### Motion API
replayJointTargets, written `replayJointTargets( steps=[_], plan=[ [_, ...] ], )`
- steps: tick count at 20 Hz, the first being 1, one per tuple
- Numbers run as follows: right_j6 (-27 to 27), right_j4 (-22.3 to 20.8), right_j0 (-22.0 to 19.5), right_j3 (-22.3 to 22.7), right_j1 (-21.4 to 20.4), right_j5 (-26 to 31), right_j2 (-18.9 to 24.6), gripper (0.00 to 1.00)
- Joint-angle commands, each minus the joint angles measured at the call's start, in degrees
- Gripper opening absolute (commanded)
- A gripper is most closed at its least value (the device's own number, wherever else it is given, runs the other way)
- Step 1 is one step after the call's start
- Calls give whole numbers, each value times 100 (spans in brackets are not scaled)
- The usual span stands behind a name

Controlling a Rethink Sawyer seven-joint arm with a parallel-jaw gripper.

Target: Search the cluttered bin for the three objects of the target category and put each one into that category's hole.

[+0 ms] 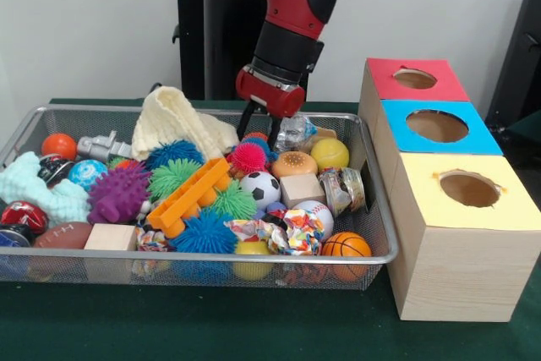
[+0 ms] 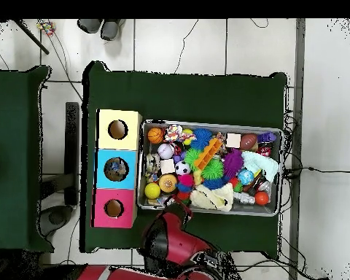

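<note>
Red-and-black gripper (image 1: 259, 128) hangs over the wire-mesh bin (image 1: 376, 209), above a pink spiky ball (image 1: 248, 158); its fingers are parted. No writing is readable.

Beside the wire bin (image 1: 372, 209), three boxes are counted: one red box (image 1: 414, 82), one blue box (image 1: 435, 128), one yellow box (image 1: 469, 196); one hole is seen in each.

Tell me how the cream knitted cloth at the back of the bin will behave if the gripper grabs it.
The cream knitted cloth lies crumpled in soft folds over the toys, so it will probably hang limp and drape when lifted. Its loose knit looks light, yet it may snag or drag the spiky balls it touches. It will not roll. The gripper hangs just beside it.
</note>
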Motion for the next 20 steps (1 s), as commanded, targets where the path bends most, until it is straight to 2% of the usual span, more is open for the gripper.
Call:
replayJointTargets(
  steps=[1, 4, 8, 15, 20],
  plan=[
    [1871, 101, -446, 588, 783, -158, 565, 100],
    [1882, -31, -698, 700, 821, -340, 524, 100],
    [1953, 44, -849, 879, 852, -546, 541, 100],
    [2194, 529, -704, 1060, 991, -869, 812, 100],
    [2324, 890, -554, 1002, 1131, -891, 1176, 100]
  ],
)
